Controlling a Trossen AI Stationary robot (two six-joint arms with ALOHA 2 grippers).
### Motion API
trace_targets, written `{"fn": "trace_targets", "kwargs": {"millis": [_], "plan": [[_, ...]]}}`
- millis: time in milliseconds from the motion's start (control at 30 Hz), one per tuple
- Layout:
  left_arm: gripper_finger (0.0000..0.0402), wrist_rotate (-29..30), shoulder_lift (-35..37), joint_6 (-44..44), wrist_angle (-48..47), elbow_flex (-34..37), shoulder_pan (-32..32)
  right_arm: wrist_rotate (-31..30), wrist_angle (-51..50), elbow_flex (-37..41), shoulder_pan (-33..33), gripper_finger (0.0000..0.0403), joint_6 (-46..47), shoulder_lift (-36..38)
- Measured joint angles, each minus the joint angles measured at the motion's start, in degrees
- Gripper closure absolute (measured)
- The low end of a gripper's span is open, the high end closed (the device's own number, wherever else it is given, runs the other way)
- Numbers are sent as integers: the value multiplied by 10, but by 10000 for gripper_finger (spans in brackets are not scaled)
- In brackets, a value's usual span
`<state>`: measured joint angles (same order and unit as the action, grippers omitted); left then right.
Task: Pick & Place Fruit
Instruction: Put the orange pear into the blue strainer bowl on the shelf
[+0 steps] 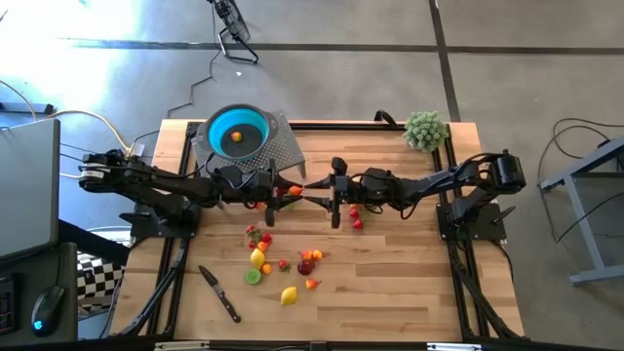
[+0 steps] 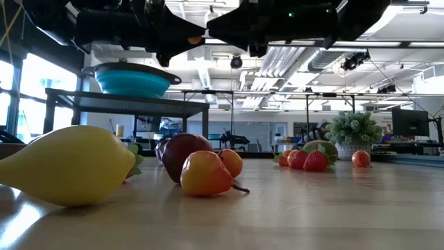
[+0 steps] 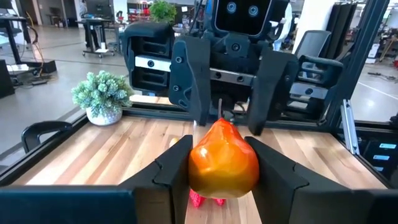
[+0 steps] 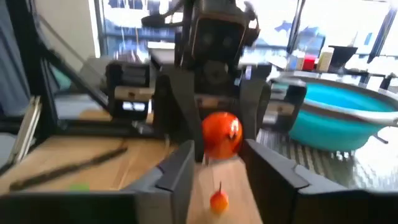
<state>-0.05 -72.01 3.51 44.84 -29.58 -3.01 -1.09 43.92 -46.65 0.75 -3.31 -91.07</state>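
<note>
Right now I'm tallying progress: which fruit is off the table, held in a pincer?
The orange-red pear-shaped fruit, clamped in the left pincer above the boards, facing the right pincer. Most other loose fruits lie on the table.

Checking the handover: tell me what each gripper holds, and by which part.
The left gripper grips the orange pear-shaped fruit by its sides. The right gripper faces it with fingers apart, holding nothing.

Both arms matte black, boxy segmented links. Left arm [image 1: 146,180] carried white label patch near base; cables trailed off its base end. Right arm [image 1: 458,175] had bulky rounded joint housing. Wrist blocks showed silver rail strips, round dark screw recesses. Fingers angular, dark.
</note>
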Motion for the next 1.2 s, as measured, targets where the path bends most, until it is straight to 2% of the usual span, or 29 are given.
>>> {"fn": "trace_targets", "kwargs": {"millis": [167,400,900,1200], "plan": [[268,1,9,-1,-1,0,0,-5,-83,0,0,225,0,40],[268,41,67,-20,-34,0,0,-7,-175,0,0,225,4,87],[268,293,263,-48,-199,0,0,-20,-200,0,0,248,3,91],[268,428,330,-46,-299,0,0,-20,-207,0,0,251,0,91]]}}
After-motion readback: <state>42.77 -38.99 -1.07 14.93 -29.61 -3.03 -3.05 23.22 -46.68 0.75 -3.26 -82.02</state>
